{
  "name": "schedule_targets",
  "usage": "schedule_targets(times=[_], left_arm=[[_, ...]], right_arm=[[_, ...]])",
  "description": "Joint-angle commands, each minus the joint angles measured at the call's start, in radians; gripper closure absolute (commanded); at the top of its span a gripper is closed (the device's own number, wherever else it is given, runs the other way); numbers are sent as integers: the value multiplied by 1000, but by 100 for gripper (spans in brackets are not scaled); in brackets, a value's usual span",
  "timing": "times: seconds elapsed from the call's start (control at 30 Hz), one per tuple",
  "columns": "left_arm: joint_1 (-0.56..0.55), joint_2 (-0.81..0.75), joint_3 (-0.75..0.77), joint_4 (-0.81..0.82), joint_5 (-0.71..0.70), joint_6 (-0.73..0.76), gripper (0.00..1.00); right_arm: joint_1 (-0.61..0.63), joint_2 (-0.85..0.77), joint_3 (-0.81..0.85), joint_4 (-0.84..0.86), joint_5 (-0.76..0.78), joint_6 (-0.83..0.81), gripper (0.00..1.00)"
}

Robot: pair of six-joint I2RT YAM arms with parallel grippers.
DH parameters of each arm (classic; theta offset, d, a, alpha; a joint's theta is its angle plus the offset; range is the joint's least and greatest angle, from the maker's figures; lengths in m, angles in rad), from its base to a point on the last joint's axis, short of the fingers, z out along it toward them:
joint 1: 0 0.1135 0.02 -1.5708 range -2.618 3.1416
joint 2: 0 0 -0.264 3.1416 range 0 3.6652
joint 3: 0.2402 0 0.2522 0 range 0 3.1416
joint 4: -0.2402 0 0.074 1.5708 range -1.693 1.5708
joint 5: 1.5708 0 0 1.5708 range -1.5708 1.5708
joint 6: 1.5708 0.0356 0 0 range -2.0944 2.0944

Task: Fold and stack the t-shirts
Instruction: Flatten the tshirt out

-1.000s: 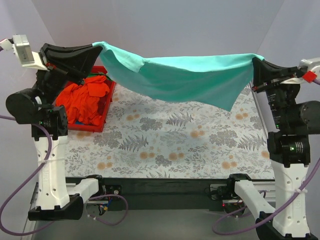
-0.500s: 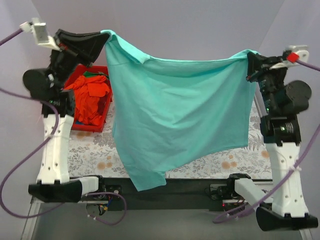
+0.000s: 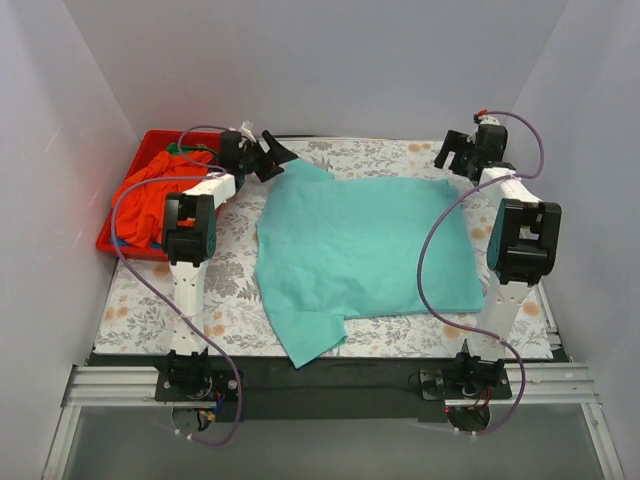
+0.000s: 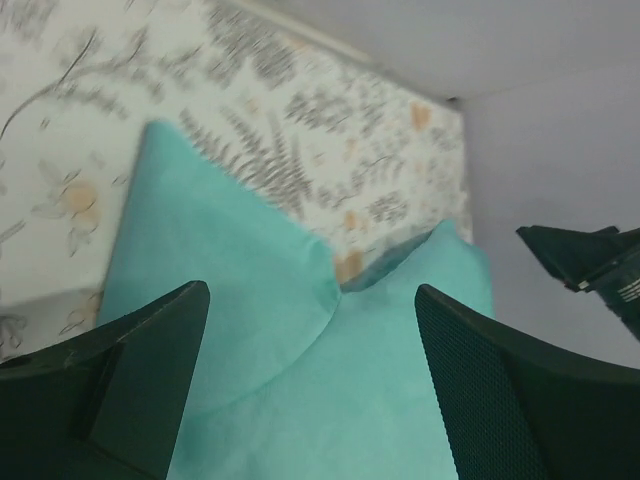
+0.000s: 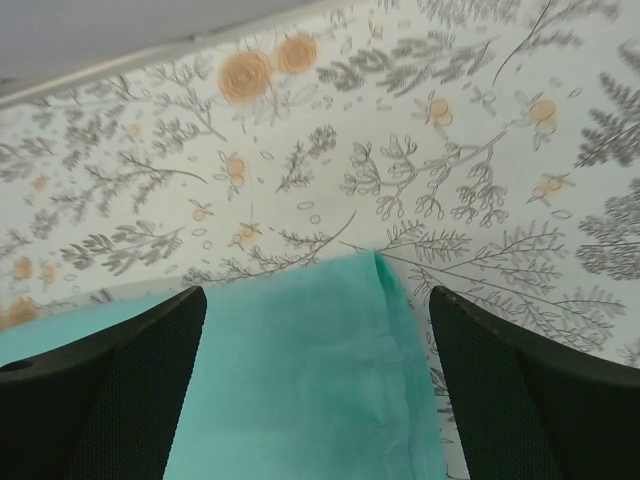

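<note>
Both spread wide, empty: left pincer, right pincer, over teal t-shirt.

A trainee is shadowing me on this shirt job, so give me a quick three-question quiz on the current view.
1. True or false: the teal t-shirt lies spread out on the table.
2. The left gripper and right gripper are: A) open, B) shut on cloth, C) out of view.
3. Fill in: the orange-red shirt lies in the red ____.
Key: 1 true; 2 A; 3 bin.
</note>
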Motion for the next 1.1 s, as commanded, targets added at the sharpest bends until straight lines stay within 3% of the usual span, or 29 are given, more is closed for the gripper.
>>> schedule_targets(times=[0.0,0.2,0.43,0.87,1.07], left_arm=[[-48,-152,70,-42,-11,101,16],[-79,-341,-244,-49,-139,217,15],[-135,-542,-556,-83,-296,290,15],[-186,-548,-803,-103,-342,305,19],[-186,-502,-851,-57,-339,294,19]], right_arm=[[-2,34,105,10,-101,7,2],[1,-21,-49,93,-206,35,2],[50,-231,-332,178,-269,60,2],[210,-441,-773,300,-195,70,2],[223,-442,-854,362,-166,64,2]])
